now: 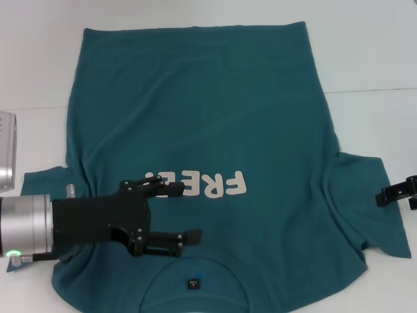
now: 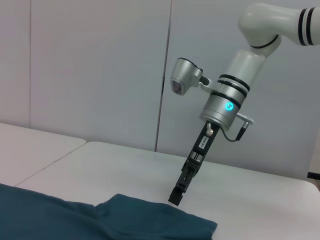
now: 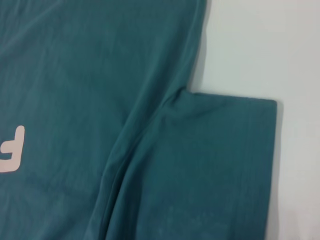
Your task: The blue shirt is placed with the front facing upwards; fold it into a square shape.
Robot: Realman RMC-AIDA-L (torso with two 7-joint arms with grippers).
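L claw [image 1: 184,213] open over blue shirt [image 1: 215,117]; R claw [image 1: 395,193] by sleeve.

My white table [image 1: 371,59] carries the blue shirt [image 1: 195,111], spread flat, lettering up; a silver device [image 1: 6,149] sits at my left edge.

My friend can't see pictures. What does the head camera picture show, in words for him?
A blue shirt lies flat, front up, on a white table, its collar nearest the camera and white letters across the chest. The left pincer, open, is over the shirt near the collar. The right pincer sits at the edge of the far sleeve.
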